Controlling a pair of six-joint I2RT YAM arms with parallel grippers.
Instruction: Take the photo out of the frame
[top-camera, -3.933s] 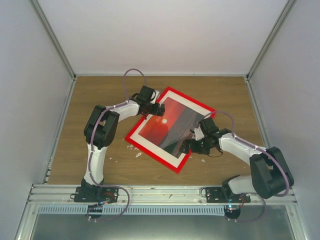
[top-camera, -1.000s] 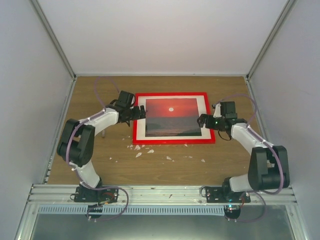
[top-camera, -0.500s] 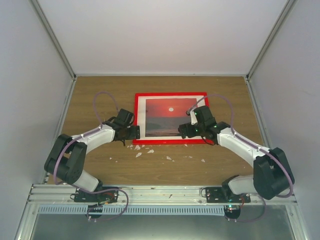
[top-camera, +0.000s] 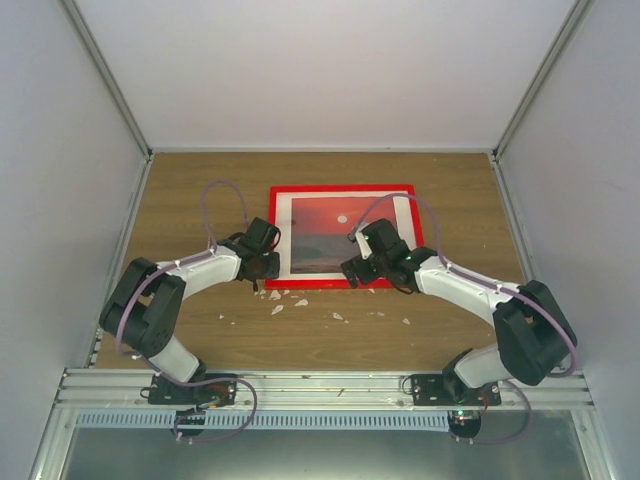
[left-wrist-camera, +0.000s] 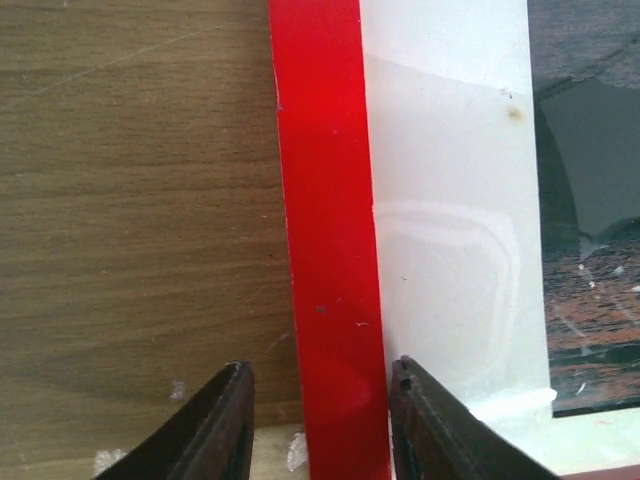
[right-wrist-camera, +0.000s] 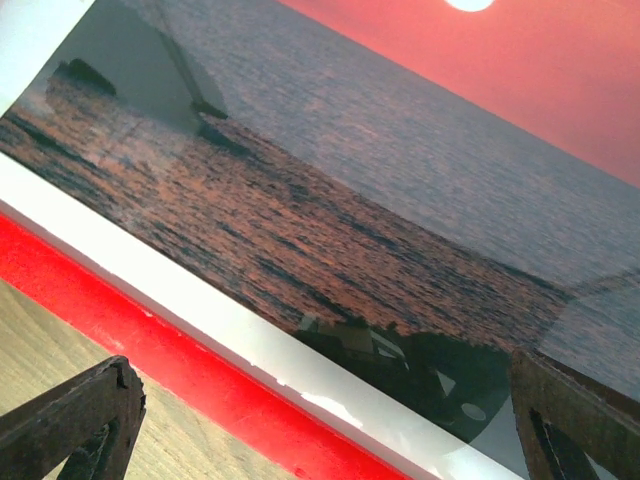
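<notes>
The red frame (top-camera: 340, 188) lies flat on the wooden table with the sunset photo (top-camera: 320, 225) inside it, behind a white mat. My left gripper (top-camera: 271, 263) is at the frame's near left corner. In the left wrist view its partly narrowed jaws (left-wrist-camera: 320, 365) straddle the frame's red side bar (left-wrist-camera: 325, 230). A gap shows beside the left finger (left-wrist-camera: 225, 420), and the right finger (left-wrist-camera: 425, 425) lies over the mat (left-wrist-camera: 450, 200). My right gripper (top-camera: 350, 271) hovers wide open (right-wrist-camera: 320, 365) over the photo's (right-wrist-camera: 400, 150) near edge and the frame's bottom bar (right-wrist-camera: 150, 340).
White flakes (top-camera: 300, 300) are scattered on the wood just in front of the frame. Grey enclosure walls close in the table at the left, right and back. A metal rail (top-camera: 320, 385) carrying both arm bases runs along the near edge.
My left gripper has come in onto the frame's near left corner and its jaws have narrowed. The right gripper rose and moved toward the back of the table, still wide open. The frame has turned from askew to straight.
</notes>
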